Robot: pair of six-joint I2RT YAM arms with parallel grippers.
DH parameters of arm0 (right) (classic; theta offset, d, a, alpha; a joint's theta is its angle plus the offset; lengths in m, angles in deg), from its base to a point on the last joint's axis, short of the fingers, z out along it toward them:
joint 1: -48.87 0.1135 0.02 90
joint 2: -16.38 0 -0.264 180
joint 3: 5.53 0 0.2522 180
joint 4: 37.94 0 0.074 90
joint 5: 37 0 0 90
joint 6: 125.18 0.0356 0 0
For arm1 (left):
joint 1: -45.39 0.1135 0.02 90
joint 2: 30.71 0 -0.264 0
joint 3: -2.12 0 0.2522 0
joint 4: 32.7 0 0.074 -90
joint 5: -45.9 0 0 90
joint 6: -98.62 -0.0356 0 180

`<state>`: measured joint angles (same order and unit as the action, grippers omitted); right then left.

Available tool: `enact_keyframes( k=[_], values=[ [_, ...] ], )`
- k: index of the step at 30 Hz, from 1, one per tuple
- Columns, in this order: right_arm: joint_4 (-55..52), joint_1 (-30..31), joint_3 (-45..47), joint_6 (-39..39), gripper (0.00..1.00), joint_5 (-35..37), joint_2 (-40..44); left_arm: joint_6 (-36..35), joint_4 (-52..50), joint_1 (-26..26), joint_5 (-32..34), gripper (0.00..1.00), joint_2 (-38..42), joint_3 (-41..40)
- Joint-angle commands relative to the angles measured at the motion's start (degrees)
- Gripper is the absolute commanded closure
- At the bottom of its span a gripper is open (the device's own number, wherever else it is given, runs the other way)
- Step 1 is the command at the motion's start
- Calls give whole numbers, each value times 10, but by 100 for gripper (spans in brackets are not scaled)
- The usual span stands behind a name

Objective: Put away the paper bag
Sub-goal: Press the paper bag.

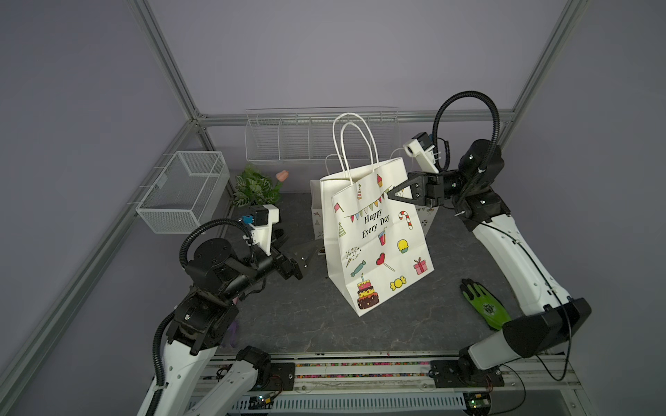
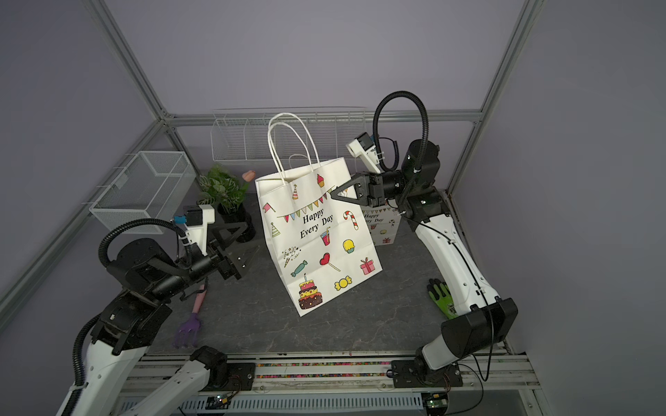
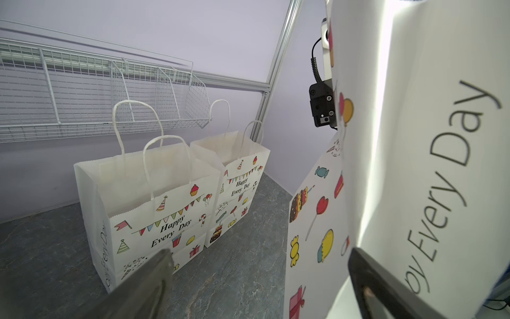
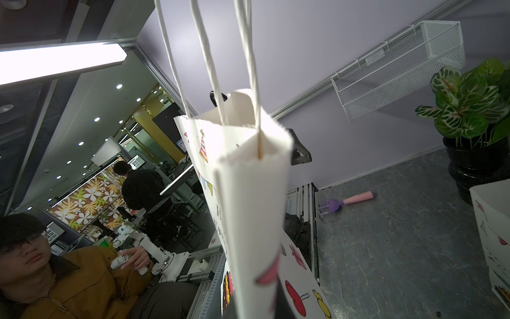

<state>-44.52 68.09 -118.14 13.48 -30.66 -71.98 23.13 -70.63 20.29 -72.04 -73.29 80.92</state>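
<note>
The grey table (image 1: 306, 324) is being used as the floor for everything, and one long wire shelf (image 1: 281, 144) is being carried by the back wall above it. Three paper bags are being counted. The paper bag (image 1: 374, 234) in the middle of the table is being pinched at its right side edge, below the rim, by the right gripper (image 1: 391, 194), whose jaws are being squeezed tight on the paper, so the bag is being held up and tilted. Its bottom is not touching the table. The nearer spare bag (image 3: 154, 215) and the farther spare bag (image 3: 240, 176) are being stored upright, side by side, at the back wall, which is likely where this one is being taken. The left gripper (image 2: 254, 236) is being held wide open just beside the bag with nothing in it, probably to steady the bag. One mesh basket (image 1: 180, 191) is being hung on the side wall. One potted plant (image 1: 256, 187), one green glove (image 1: 484, 306) and one purple rake (image 2: 189, 324) are being seen near the table's edges.
</note>
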Motion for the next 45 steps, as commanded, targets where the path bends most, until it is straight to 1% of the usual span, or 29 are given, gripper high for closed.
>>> enact_keyframes(
  k=[1, 5, 13, 15, 18, 22, 25, 27, 28, 30, 32, 34, 39, 41, 43, 45],
  values=[
    [15, -2, -8, 6, 93, -4, 3, -11, -11, 4, 10, 0, 1, 22],
    [14, -3, -10, 7, 93, -4, -6, -15, -21, 3, 23, 0, 11, 32],
    [14, 1, -17, 11, 93, -1, -10, -10, -18, 4, 4, 0, 0, 34],
    [14, 6, -17, 10, 93, 0, -2, 0, -1, 4, -27, 0, -18, 29],
    [12, 12, -15, 9, 93, 3, 4, 36, 64, 4, -96, 0, -47, 9],
    [9, 18, -13, 5, 93, 3, 3, 89, 157, 1, -189, 6, -89, 1],
    [9, 21, -18, 7, 93, 3, -4, 84, 155, -7, -199, 8, -100, 4],
    [12, 27, -21, 9, 93, 4, -5, 76, 147, -7, -198, 12, -101, 0],
    [13, 31, -23, 8, 93, 4, -4, 76, 149, -6, -199, 14, -101, -4],
    [14, 37, -27, 9, 93, 5, -5, 88, 170, -7, -215, 23, -104, -11],
    [13, 38, -33, 11, 93, 5, -8, 103, 192, -12, -229, 35, -109, -16],
    [13, 38, -38, 13, 94, 5, -11, 98, 189, -22, -231, 48, -114, -15],
    [14, 38, -44, 20, 93, 14, -13, 87, 174, -32, -222, 71, -116, -19],
    [15, 38, -43, 24, 93, 20, -11, 83, 168, -32, -214, 82, -110, -22],
    [13, 38, -38, 25, 93, 28, -7, 79, 159, -32, -203, 91, -104, -21],
    [9, 38, -30, 26, 93, 41, -2, 78, 156, -32, -193, 97, -100, -20]
  ],
)
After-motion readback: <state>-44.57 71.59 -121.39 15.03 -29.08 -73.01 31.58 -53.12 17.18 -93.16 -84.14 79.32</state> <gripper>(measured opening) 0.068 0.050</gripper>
